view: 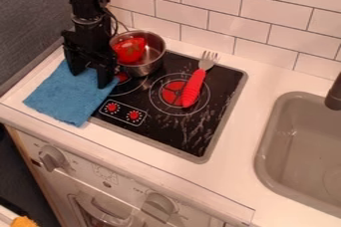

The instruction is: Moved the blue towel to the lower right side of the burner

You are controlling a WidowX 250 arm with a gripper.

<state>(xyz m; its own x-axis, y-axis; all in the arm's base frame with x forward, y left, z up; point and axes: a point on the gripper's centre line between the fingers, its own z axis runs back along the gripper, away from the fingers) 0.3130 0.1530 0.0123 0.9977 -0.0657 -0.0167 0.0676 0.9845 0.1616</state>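
Observation:
The black gripper (90, 77) hangs from the upper left, pointing down over the upper part of the blue towel (67, 96). Its two fingers stand apart, with blue cloth visible between and below them; whether they touch the cloth I cannot tell. The towel lies flat on the counter at the left, its right edge overlapping the black stovetop (220, 89). A burner (178, 93) with a red centre is near the stovetop's middle, and another is partly hidden by the pot and gripper.
A metal pot (154, 54) with a red item inside stands at the stovetop's back left, close beside the gripper. A red-handled fork (194, 87) lies across the central burner. The grey sink (299, 151) is at the right, and a tiled wall (220, 19) runs behind.

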